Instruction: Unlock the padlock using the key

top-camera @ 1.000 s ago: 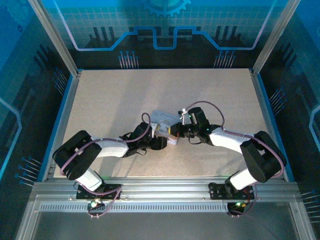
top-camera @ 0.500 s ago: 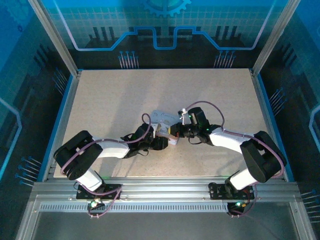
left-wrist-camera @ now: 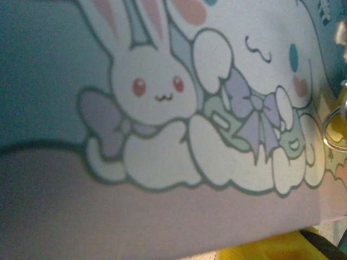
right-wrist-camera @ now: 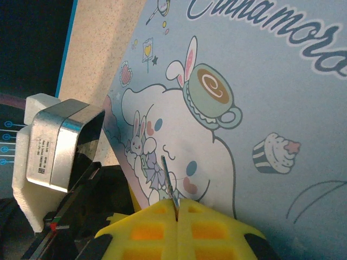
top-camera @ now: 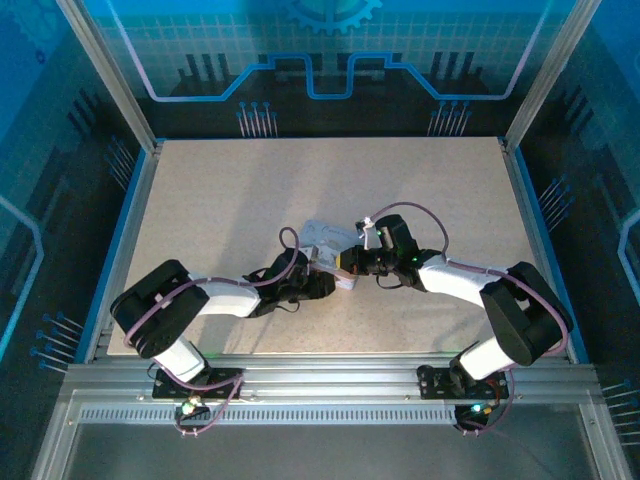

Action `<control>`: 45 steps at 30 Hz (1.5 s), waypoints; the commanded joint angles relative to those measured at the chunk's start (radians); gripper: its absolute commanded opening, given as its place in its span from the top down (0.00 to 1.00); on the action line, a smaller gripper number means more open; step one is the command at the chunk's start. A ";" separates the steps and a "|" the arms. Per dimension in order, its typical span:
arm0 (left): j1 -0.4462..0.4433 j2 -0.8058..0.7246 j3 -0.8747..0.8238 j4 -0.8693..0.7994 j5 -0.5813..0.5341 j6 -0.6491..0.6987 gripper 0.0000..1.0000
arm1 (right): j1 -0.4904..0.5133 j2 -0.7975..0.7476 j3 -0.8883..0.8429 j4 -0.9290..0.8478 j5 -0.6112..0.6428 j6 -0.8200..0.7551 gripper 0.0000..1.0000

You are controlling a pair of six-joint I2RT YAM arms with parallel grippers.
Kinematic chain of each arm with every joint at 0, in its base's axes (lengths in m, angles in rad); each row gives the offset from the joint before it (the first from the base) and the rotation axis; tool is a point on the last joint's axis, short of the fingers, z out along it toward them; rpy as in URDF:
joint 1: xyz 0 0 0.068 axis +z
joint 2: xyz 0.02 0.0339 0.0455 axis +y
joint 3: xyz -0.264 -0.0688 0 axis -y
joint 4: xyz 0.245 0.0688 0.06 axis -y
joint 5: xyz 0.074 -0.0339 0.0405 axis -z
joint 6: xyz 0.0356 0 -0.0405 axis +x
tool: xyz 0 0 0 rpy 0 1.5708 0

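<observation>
Right gripper (right-wrist-camera: 178, 207), bottom centre, pinches the key (right-wrist-camera: 168, 180) blade-out, ready for inserting. Left gripper (top-camera: 320, 275) crowds the tin (top-camera: 325, 240) mid-table, seemingly steadying it; its spread, can't tell.

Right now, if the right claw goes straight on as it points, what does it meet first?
Probably the tin box: the key pinched in the right claw points at its printed face. How wide the gap is, I cannot tell.

Speckled beige table (top-camera: 220, 220) w/ pastel cartoon tin (top-camera: 322, 236) lying mid-front.
</observation>
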 commanded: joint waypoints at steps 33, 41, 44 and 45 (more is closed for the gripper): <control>-0.007 -0.119 -0.013 0.037 0.040 -0.222 0.74 | 0.073 -0.360 -0.144 -0.124 0.165 -0.253 0.96; -0.004 -0.136 0.010 0.006 0.080 -0.276 0.75 | 0.122 -0.536 -0.278 -0.106 0.221 -0.327 0.96; -0.004 -0.132 0.020 0.000 0.093 -0.291 0.76 | 0.151 -0.534 -0.316 -0.066 0.236 -0.355 0.96; -0.004 -0.131 0.025 -0.004 0.096 -0.295 0.76 | 0.161 -0.527 -0.325 -0.052 0.244 -0.366 0.96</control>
